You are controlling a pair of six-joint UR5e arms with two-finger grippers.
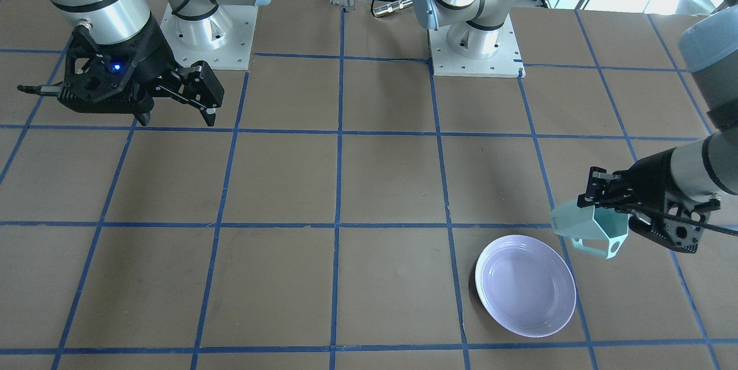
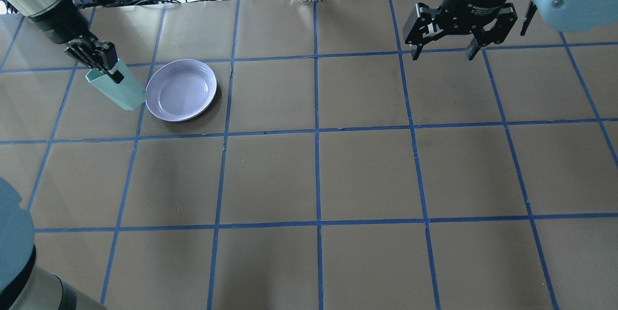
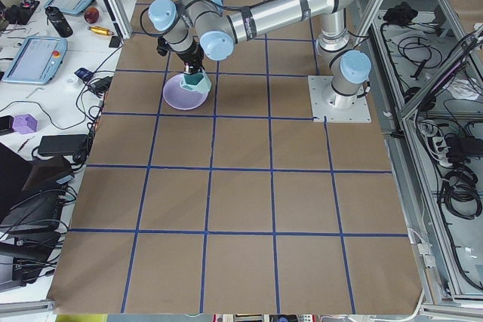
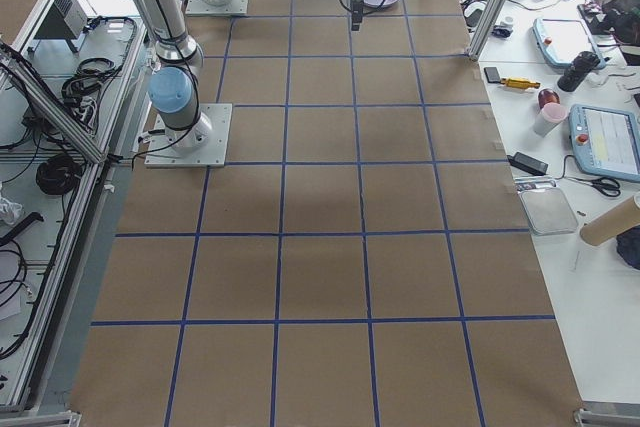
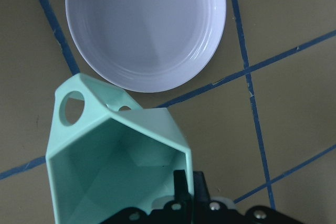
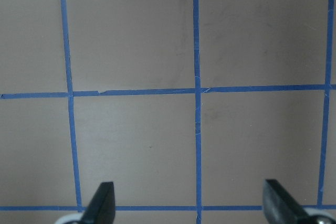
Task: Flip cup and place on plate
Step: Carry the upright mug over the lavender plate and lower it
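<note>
The cup [image 2: 118, 90], clamped by one wall in the left pincer [image 2: 112, 72] at the plate's [image 2: 181, 89] nine o'clock, could be dropped mid-flip; the right pincer [image 2: 444, 53] is spread empty.

The cup [image 2: 118, 90], a pale mint-green faceted mug with an angular handle, hangs tilted almost onto its side, its rim wall pinched by the left gripper [image 2: 115, 76], base end just beside the plate [image 2: 181, 89]. The glossy lavender plate lies flat near the worktop's far edge, toward its left end.
</note>
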